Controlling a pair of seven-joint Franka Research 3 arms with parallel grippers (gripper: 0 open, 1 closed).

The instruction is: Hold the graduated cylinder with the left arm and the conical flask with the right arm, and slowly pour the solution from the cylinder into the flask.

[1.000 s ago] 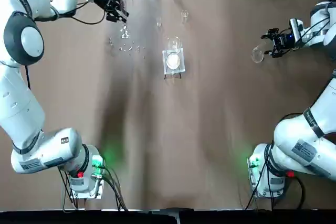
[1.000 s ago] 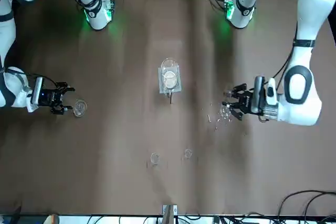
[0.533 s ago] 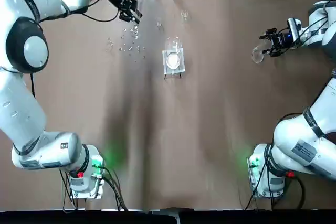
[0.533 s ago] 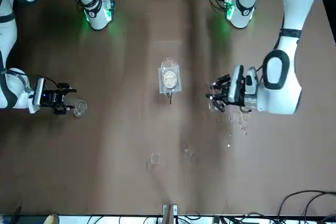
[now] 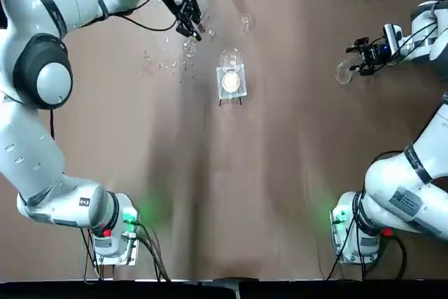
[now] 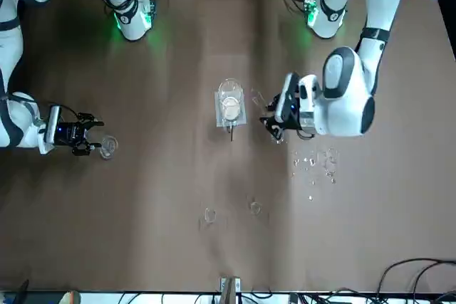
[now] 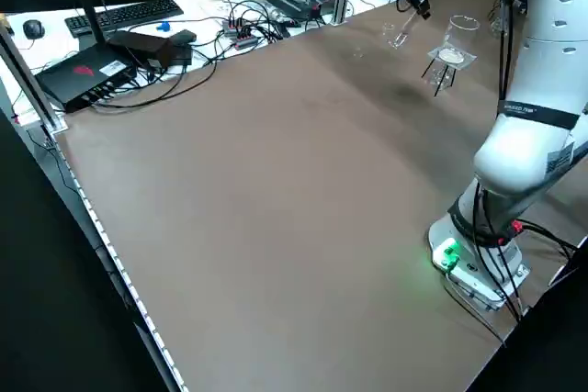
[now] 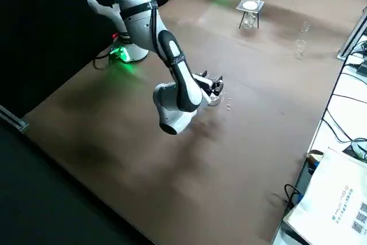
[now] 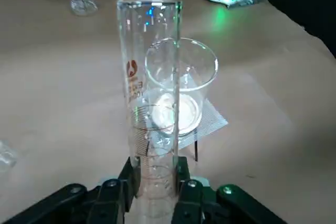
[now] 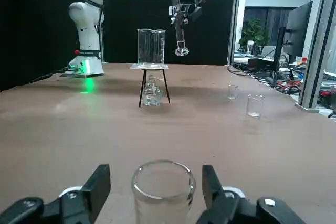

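Observation:
My left gripper (image 5: 187, 17) is shut on the graduated cylinder (image 5: 190, 41), a slim clear tube held in the air just left of the beaker. The left wrist view shows the cylinder (image 9: 151, 93) upright between the shut fingers (image 9: 111, 195). From the front, the left gripper (image 6: 274, 123) hangs beside the stand. At the table's right side the conical flask (image 5: 343, 73) stands on the surface. My right gripper (image 5: 358, 57) is open around it. In the right wrist view the flask's neck (image 10: 163, 188) sits between the fingers (image 10: 97, 183), apart from both.
A wide beaker (image 5: 231, 59) stands on a white square stand (image 5: 231, 82) at the table's middle far side. Tiny glass bits (image 5: 168, 62) lie scattered left of it. Two small clear cups (image 5: 246, 20) (image 5: 212, 31) stand near the far edge.
My left arm has carried the cylinder rightwards from over the glass bits to beside the beaker. The right gripper has hardly moved at the flask.

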